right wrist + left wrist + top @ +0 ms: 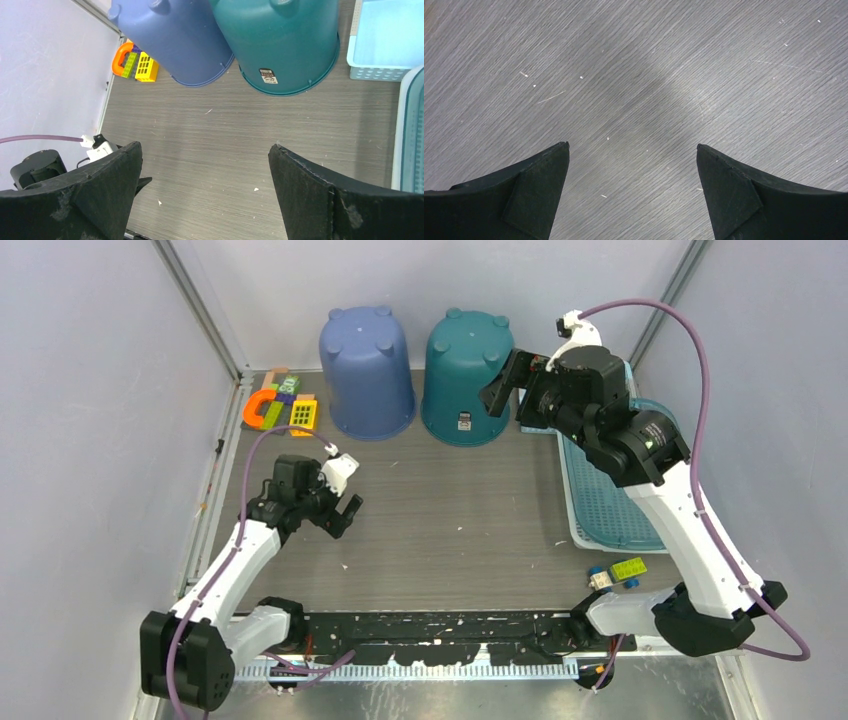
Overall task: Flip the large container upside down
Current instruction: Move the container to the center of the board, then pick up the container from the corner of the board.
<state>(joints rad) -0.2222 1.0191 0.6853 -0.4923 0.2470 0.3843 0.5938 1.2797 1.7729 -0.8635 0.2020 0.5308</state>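
Left gripper (pixel 341 510) is seen released, jaws spread wide with nothing between them, hung low over bare tabletop at about 8 o'clock of the grey wood-grain table (pixel 450 530); in the left wrist view only grain and small white specks are seen between the left gripper (pixel 633 146) fingers. Right gripper (pixel 508 385) is likewise released and empty, raised above the table at about 1 o'clock, beside the upper right flank of the teal plastic bucket-shaped container (pixel 465 380); no contact is seen, and in the right wrist view the right gripper (pixel 205 145) is held well clear of it. The teal container (pixel 280 40) is stood mouth-down on the table at 12 o'clock, stub feet on its base turned up and a small label near its rim. Just beside it, at its 9 o'clock, a periwinkle-blue plastic bucket-shaped container (pixel 367 375) is also stood mouth-down; the two rims are close, contact cannot be told. The two look alike in size, so which one is the large container cannot be told. A heap of coloured plastic toy blocks (pixel 278 405) is lain at 11 o'clock against the far left corner. A pale blue perforated plastic tray (pixel 600 495) is lain at 3 o'clock, partly covered by the right arm. A lime-green studded brick (pixel 629 568) is lain at 4 o'clock, near the right arm's base.
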